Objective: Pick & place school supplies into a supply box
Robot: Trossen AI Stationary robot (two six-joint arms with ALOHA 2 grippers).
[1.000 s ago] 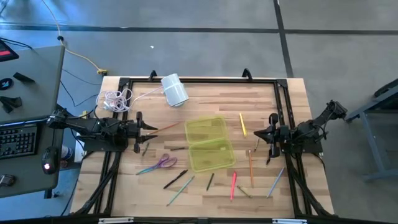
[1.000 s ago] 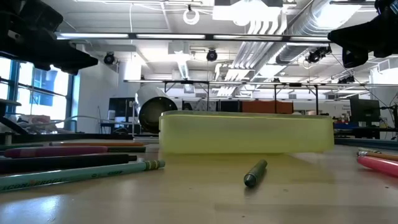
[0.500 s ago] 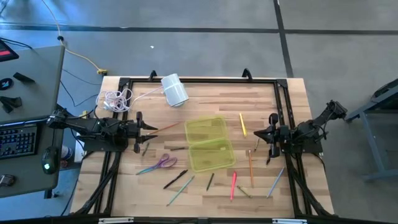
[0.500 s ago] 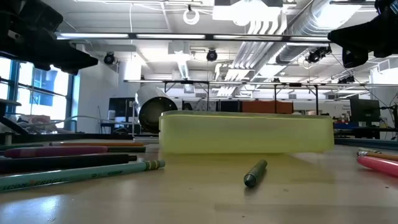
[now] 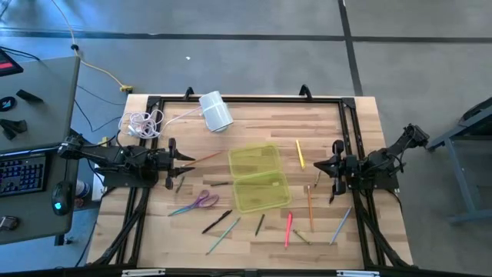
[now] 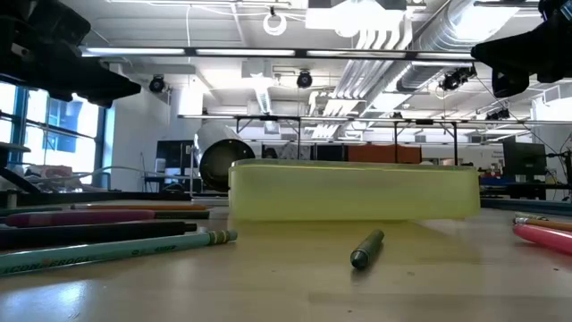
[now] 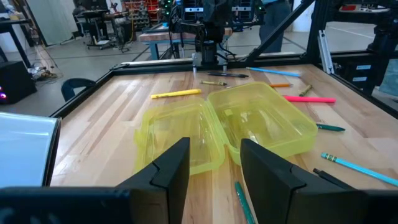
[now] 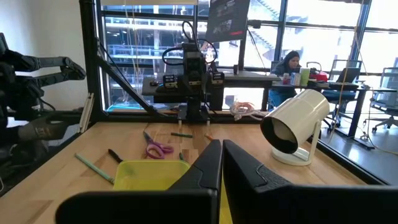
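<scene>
Box lies between parted left gripper and clenched right gripper.

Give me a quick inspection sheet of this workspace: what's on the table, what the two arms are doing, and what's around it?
Surface: wooden table, bare in places.
Job's things: supply box open and empty at centre; pens and pencils scattered around it, among them a yellow pencil and pink pen; scissors on its left.
Clutter: white cylinder.
Grippers: left gripper open, empty; right gripper shut, empty; both at the table's sides.
Cables: coiled white cord; yellow cable on the floor.
Surroundings: desk with keyboard; a person seated beyond.
</scene>
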